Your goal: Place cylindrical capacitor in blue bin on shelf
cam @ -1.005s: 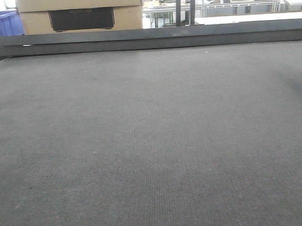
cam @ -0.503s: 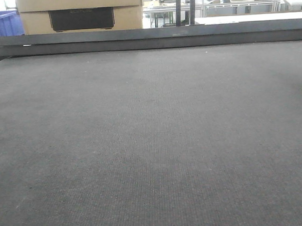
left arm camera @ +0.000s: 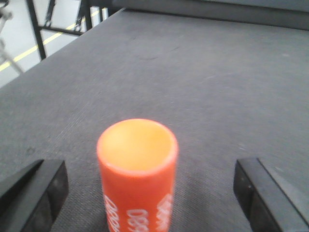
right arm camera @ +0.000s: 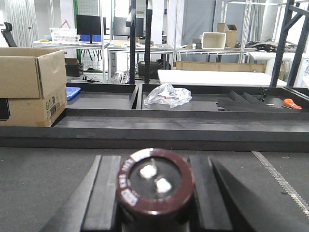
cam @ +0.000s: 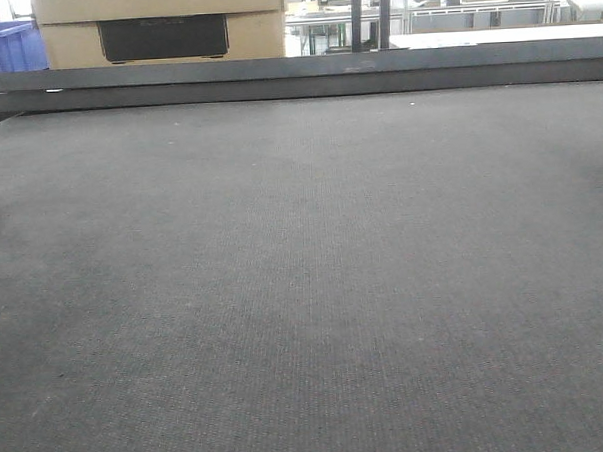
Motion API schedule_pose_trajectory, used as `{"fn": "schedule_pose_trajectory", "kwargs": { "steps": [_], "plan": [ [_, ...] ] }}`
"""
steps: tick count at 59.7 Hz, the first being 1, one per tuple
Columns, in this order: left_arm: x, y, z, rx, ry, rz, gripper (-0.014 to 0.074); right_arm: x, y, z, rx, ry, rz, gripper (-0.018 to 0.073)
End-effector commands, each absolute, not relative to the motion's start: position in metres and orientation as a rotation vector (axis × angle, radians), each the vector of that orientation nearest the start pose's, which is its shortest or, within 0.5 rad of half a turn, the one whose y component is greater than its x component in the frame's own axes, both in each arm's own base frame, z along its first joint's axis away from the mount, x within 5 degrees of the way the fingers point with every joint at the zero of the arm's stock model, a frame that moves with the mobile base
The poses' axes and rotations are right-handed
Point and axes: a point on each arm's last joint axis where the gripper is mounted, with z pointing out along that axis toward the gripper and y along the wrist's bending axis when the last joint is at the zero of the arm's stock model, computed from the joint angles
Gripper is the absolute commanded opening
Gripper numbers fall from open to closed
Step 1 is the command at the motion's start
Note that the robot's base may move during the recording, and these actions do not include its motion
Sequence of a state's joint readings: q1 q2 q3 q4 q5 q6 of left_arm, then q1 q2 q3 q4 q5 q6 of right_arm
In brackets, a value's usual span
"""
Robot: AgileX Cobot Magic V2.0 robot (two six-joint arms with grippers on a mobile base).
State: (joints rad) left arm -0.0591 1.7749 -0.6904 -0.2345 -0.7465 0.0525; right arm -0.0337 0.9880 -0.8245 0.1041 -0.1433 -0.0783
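**Clamping the cylindrical capacitor on the right, standing wide open on the left**

Starting at the left: left gripper with jaws spread wide, one black finger at each lower corner of the wrist view, touching nothing. Between them, upright on the dark grey bench, an orange cylinder with white lettering down its side, clear of both fingers.

Sweeping the front view from the left: blue crate at the far top corner, cardboard box with a dark handhole just beside it, then a dark raised rail running the whole far edge of the bench.

Moving to the right: right gripper closed on the capacitor, black pads pressed against its sleeve from either side. Dark brown-black sleeve, round end face turned toward the wrist camera, two small silvery terminals on that face, light markings along the rim. Held over the bench, short of the raised rail. Beyond the rail, left to right: blue tray, crumpled clear plastic bag lying in a dark tray, orange-handled tool at the far right.
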Motion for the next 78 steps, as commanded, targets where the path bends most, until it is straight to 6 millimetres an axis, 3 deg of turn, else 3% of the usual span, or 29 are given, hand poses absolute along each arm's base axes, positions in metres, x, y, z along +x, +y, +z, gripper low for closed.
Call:
{"fn": "schedule_pose_trajectory", "kwargs": {
  "steps": [1,15,42,48,56,62,71,78],
  "plan": [
    [0.345,-0.001,0.168,-0.223,1.796,0.027,0.0602,0.216,-0.009,0.393,0.054,1.474,-0.024,-0.0025],
    [0.363,-0.002,0.154,-0.230,1.814,0.030,0.0602,0.216,-0.009,0.393,0.054,1.474,-0.024,-0.0025],
    [0.377,0.009,0.137,-0.262,1.835,0.056,0.0584,0.216,-0.009,0.393,0.054,1.474,-0.024,-0.0025],
    [0.379,0.009,0.139,-0.258,1.831,0.055,0.0474,0.216,-0.009,0.393,0.054,1.474,-0.024,-0.0025],
    [0.379,0.009,0.139,-0.258,1.832,0.054,0.0113,0.216,-0.009,0.393,0.054,1.474,-0.024,-0.0025],
    [0.379,0.007,0.141,-0.220,1.839,0.046,-0.0097,0.216,-0.009,0.392,0.054,1.480,-0.023,-0.0025],
    [0.374,-0.004,0.164,-0.064,1.897,0.010,-0.0111,0.217,-0.009,0.388,0.052,1.531,-0.019,-0.0025],
    [0.361,-0.016,0.201,0.020,1.910,-0.015,-0.0111,0.217,-0.008,0.381,0.048,1.604,-0.013,-0.0025]
  ]
}}
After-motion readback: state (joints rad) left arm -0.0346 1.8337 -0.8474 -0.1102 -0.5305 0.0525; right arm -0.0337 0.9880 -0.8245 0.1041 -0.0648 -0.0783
